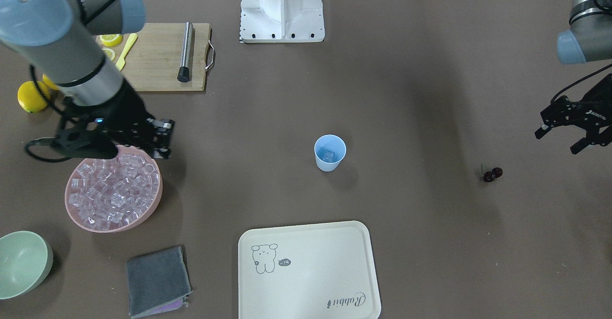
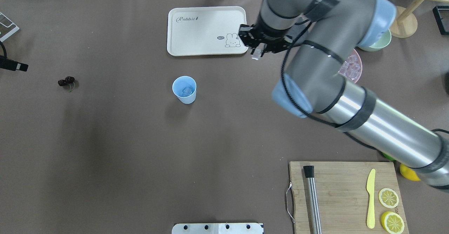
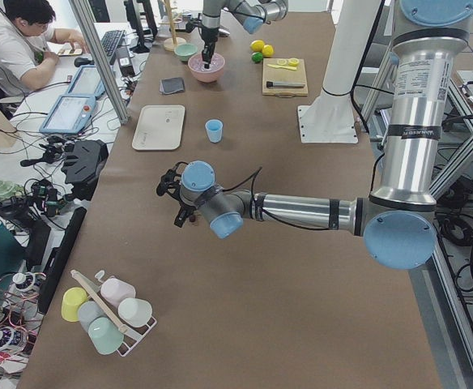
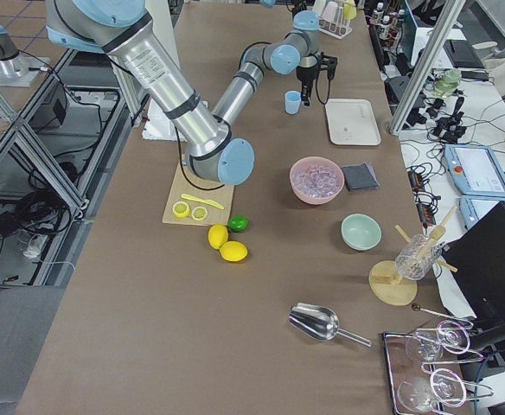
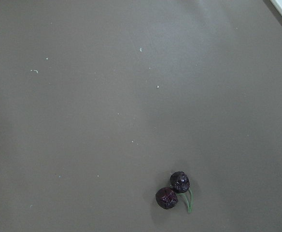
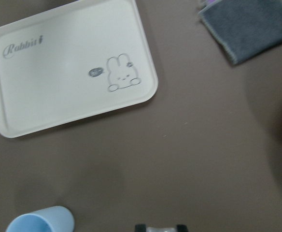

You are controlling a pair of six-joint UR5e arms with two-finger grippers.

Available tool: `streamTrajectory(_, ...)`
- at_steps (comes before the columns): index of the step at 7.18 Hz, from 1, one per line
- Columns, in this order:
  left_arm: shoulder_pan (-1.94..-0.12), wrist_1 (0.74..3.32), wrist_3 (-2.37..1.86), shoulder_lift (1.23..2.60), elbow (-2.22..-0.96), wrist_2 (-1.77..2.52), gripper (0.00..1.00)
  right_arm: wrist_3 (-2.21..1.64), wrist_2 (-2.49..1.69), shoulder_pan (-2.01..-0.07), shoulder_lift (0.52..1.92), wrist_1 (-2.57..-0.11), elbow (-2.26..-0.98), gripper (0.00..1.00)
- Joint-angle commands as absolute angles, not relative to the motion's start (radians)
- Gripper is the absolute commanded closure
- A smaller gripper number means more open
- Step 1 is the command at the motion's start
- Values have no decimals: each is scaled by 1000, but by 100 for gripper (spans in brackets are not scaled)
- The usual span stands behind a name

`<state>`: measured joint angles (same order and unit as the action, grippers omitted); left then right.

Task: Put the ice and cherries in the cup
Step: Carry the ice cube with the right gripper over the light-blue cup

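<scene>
While right fingers (image 6: 140, 226) pinch one ice cube (image 6: 160, 228), left fingers (image 1: 542, 130) spread wide, empty, near cherries (image 1: 492, 174).

Overhead looks down on the table (image 2: 105, 139) from behind; front view faces it, steeply. Both share cup (image 2: 184, 89) and tray (image 2: 196, 34). Side cameras sit far, wrist cameras close.

The cup (image 3: 214, 130) stands just beside the tray (image 3: 159, 127), the right pincer (image 3: 208, 61) hanging over the table by the tray's corner.
</scene>
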<state>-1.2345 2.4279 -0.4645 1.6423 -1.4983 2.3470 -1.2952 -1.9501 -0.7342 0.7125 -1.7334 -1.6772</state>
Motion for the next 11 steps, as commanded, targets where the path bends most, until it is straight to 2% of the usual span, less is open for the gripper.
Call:
streamTrajectory(1, -1232, 2431, -462, 1667, -1454, 2347, 2, -1379, -1745, -565, 510, -1744, -1480, 100)
streamTrajectory(2, -1230, 2431, -463, 1669, -1448, 2347, 2, -1390, -1729, -546, 450, -1703, -1369, 100)
streamTrajectory(3, -1230, 2431, -465, 1669, -1448, 2347, 2, -1390, -1721, -535, 451, -1650, -1333, 100)
streamTrajectory(8, -1229, 2434, -463, 1664, -1451, 2347, 2, -1382, -1694, -523, 443, -1641, -1309, 100)
streamTrajectory(11, -1227, 2434, -463, 1664, -1451, 2349, 2, -1388, -1667, -517, 440, -1546, -1240, 97)
